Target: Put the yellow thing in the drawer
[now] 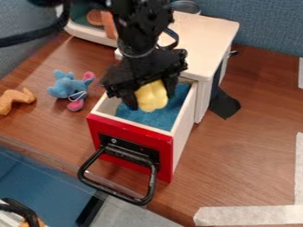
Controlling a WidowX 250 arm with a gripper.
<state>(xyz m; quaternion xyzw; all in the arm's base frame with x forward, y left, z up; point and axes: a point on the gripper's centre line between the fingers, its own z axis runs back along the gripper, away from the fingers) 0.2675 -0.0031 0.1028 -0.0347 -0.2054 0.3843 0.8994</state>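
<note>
Yellow thing (153, 93), lobed, seemingly smooth; the pincer (150, 101) holds it.

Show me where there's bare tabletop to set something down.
The broadest bare patch of table lies at picture right, between the open drawer, the black flap and the pale tape. A narrower strip separates the blue toy from the drawer. It's crowded over the drawer, where the gripper holds the yellow thing.

Gripper (151, 101) holds yellow toy (153, 94) between its fingers, at open drawer (165, 155): red front, black handle (153, 184), blue lining (148, 119). Blue-and-pink plush (67, 88) beside it on wood table (237, 146).
</note>
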